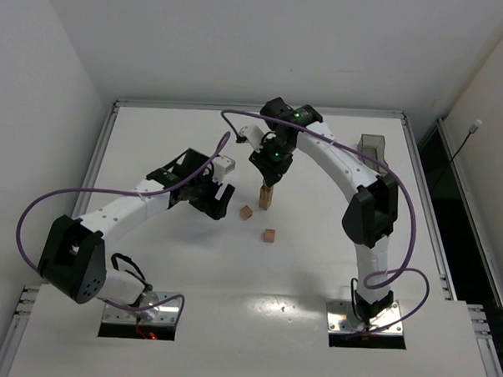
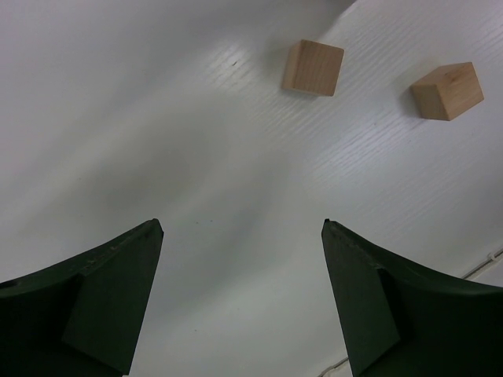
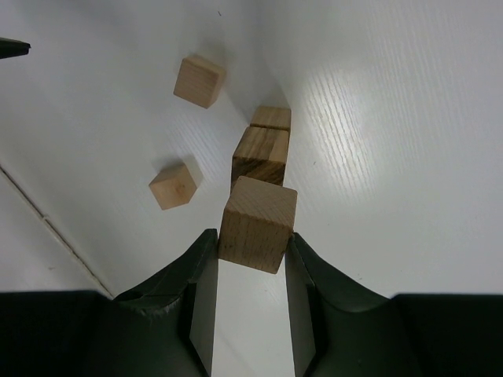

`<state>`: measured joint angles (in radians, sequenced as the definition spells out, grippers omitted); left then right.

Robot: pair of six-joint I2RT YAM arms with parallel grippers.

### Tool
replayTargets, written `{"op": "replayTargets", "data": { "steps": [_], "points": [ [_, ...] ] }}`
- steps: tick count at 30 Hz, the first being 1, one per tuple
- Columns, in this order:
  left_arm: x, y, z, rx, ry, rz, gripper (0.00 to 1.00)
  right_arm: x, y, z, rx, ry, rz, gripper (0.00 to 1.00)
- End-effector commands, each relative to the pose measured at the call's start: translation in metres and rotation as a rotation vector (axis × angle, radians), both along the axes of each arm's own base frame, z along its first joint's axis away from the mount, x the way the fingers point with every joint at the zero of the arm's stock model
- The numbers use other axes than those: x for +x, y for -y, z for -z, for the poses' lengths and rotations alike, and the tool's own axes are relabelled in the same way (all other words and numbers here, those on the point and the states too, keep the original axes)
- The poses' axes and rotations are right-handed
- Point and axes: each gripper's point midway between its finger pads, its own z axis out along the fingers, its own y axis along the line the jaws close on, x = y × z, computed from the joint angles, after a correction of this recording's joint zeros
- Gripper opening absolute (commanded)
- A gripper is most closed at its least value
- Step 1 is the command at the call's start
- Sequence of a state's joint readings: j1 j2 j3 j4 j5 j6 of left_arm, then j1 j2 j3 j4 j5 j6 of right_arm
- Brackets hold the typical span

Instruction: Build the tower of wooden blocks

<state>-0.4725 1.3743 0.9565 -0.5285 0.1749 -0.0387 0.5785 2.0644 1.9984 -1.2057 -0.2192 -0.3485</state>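
Near the middle of the white table, the right gripper is clamped on a wood cube poised directly over the tower, so the step in hand appears to be adding the next block; whether cube and column touch cannot be told. The next move would call for a straight, squared-up lowering before release, while the left gripper, spread wide and empty, hangs near one loose cube and another cube. Plain white walls enclose the table, with a dark bin at its far right.
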Motion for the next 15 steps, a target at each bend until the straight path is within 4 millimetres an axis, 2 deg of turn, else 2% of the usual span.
{"op": "replayTargets", "data": {
  "steps": [1, 15],
  "points": [
    [0.009, 0.0054, -0.0186, -0.036, 0.06, -0.007, 0.79, 0.0057, -0.0096, -0.0106, 0.037, 0.025, -0.003, 0.0],
    [0.0073, 0.0045, -0.0175, -0.032, 0.052, -0.008, 0.79, 0.0032, -0.0137, -0.002, 0.043, -0.012, -0.012, 0.02]
  ]
}}
